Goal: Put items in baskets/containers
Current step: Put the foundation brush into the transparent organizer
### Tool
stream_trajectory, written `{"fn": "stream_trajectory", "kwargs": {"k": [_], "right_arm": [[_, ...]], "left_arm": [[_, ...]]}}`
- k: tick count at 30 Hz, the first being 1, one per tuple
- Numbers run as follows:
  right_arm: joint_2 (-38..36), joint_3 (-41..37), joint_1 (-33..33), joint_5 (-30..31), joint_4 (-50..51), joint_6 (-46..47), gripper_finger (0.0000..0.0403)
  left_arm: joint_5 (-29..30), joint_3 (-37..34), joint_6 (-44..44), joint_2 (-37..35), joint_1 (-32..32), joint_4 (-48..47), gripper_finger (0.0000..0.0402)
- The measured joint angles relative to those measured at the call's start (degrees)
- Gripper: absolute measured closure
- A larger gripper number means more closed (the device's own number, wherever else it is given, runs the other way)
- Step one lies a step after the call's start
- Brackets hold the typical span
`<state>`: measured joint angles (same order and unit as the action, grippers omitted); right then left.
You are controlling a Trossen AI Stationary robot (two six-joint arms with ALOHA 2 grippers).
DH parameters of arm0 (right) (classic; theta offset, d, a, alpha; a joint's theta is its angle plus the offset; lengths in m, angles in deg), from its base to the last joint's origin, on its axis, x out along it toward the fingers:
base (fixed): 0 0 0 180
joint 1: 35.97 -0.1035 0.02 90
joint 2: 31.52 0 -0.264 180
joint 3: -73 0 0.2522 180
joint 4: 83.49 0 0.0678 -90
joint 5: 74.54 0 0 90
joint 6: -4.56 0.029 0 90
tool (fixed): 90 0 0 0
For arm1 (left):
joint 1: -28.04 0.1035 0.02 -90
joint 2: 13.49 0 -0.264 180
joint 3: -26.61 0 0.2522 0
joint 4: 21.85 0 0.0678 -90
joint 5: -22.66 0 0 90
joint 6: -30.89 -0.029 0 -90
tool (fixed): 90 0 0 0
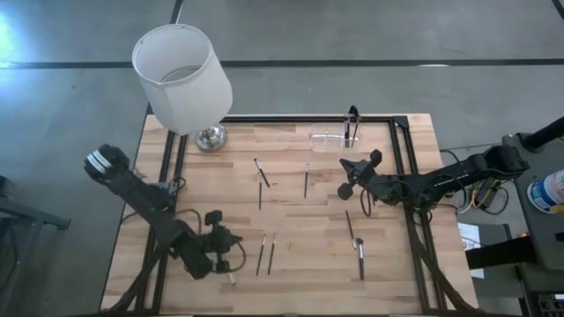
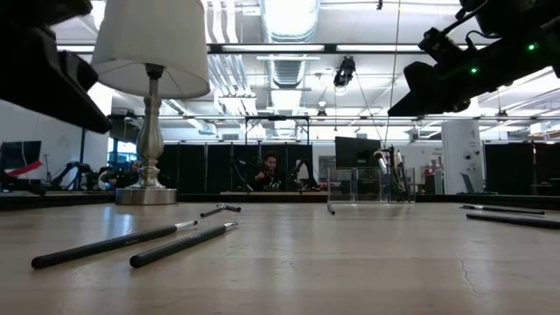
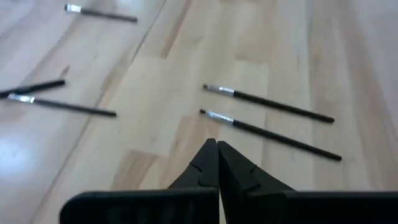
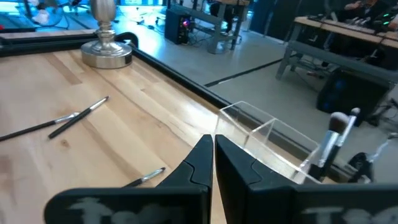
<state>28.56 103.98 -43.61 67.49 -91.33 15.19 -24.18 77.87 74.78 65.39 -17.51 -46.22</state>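
Observation:
Several thin dark brushes lie flat on the wooden table: a pair (image 1: 265, 254) (image 3: 268, 118) just ahead of my left gripper (image 1: 236, 240) (image 3: 214, 144), three (image 1: 262, 173) (image 1: 306, 179) mid-table, two (image 1: 355, 242) near the right. The clear holder (image 1: 330, 136) (image 4: 261, 132) stands at the far edge with at least two brushes upright in it. My right gripper (image 1: 346, 174) (image 4: 213, 140) hovers above the table, on the near side of the holder. Both grippers are shut and hold nothing.
A lamp with a big white shade (image 1: 182, 77) and a metal base (image 1: 210, 137) (image 4: 106, 53) stands at the far left corner. Black frame rails (image 1: 401, 158) run along the table's sides and far edge. A person sits in the room beyond (image 2: 267, 171).

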Motion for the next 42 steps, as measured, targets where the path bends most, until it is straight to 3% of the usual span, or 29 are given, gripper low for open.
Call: {"fn": "stream_trajectory", "kwargs": {"k": [2,4,8,13,20,30,37,42], "right_arm": [[0.0,0.0,0.0,-1.6,-0.2,0.1,0.0391],[0.0,-0.1,0.0,-2.2,-0.2,0.2,0.0391],[0.0,-0.2,0.0,-2.2,-0.3,0.5,0.0391],[0.0,-0.4,0.0,-2.2,-0.4,1.1,0.0391],[0.0,-1.4,0.0,-2.4,-0.4,2.0,0.0391],[0.0,-2.1,0.0,-2.6,-1.7,1.6,0.0391],[0.0,-2.1,0.0,-2.6,-1.7,1.4,0.0391],[0.0,-2.1,0.0,-2.6,-1.8,1.4,0.0391]], "left_arm": [[0.2,-5.6,-4.1,-3.2,0.2,8.5,0.0400],[-4.2,-9.6,-7.5,-5.7,0.3,12.6,0.0400],[-11.4,-11.2,-8.0,-8.0,-0.5,5.6,0.0401],[-16.1,-0.2,-7.8,-4.8,-1.4,-12.1,0.0379],[-23.4,17.8,-7.1,8.8,-6.2,-28.5,0.0328],[-37.2,35.7,4.4,28.4,-14.6,-48.0,0.0324],[-38.3,48.8,9.2,37.0,-17.7,-62.9,0.0324],[-39.2,49.5,10.9,38.4,-18.7,-62.3,0.0324]]}}
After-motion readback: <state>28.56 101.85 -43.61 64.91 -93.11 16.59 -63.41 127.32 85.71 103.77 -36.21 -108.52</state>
